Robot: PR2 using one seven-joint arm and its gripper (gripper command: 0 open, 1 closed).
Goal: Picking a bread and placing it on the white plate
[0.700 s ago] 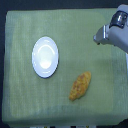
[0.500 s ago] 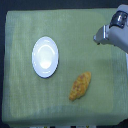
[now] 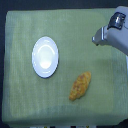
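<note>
Green woven cloth [image 3: 20, 95] covers nearly the whole table in the exterior view, its weave faintly striped, with a dark strip of background along the top edge.

On that cloth the white plate [image 3: 45, 57] sits toward the exterior view's left, round and glossy, nothing on it. The bread [image 3: 80, 85] lies on the cloth below and to the exterior view's right of the plate, well apart from it, its long axis tilted so the upper end points toward the view's right. Its crust looks bumpy and golden-orange.

From the upper right corner of the view the robot's arm [image 3: 118, 31] reaches in, grey and white, with the gripper [image 3: 96, 38] at its tip pointing toward the view's left. From this angle the tip is small and blurred, and I cannot tell whether its jaws stand apart or together. Nothing shows in its grasp.

The bread is below the gripper and slightly toward the view's left, apart from it, with bare cloth between them. The plate lies farther off to the left of the gripper.
</note>
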